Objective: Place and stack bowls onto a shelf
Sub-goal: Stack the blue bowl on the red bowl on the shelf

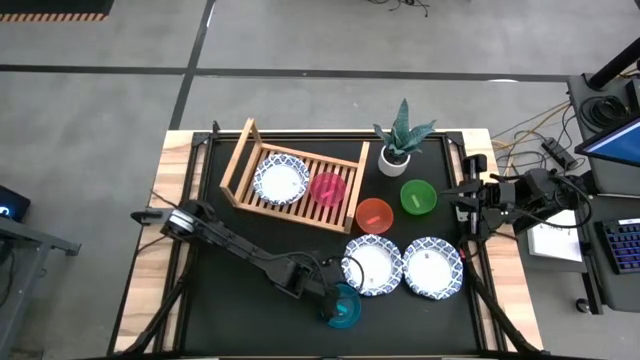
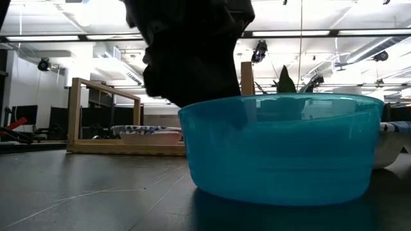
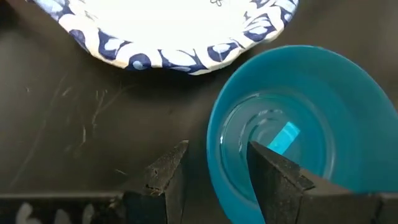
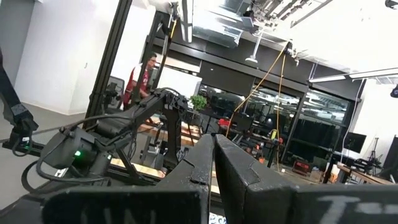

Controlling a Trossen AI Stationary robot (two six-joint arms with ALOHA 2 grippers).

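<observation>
**Left gripper straddling the teal bowl's rim at the near edge**

I have the left gripper (image 3: 214, 177) down at the teal bowl (image 1: 345, 308), its fingers spread with one finger (image 3: 277, 177) inside the bowl and the other outside on the dark mat, the rim between them. I cannot tell whether either pad is touching the wall. The bowl sits upright on the mat, as the low view shows (image 2: 282, 147).

Just beyond the gripper lies a white bowl with a blue patterned rim (image 1: 371, 265), close beside the teal one but apart from it. A second patterned bowl (image 1: 432, 267) lies next to that, farther from my fingers. Farther out again sit the red bowl (image 1: 374, 215) and the green bowl (image 1: 418, 196), both on the mat, with a potted plant (image 1: 400, 140) past them.

The shelf (image 1: 240, 165) lies well away from the gripper at the far side of the table. It carries a third patterned bowl (image 1: 281, 179) and the pink bowl (image 1: 328, 188) side by side on its slats.

The right gripper (image 4: 211, 162) waits at the table's right edge, fingers pressed together.
</observation>
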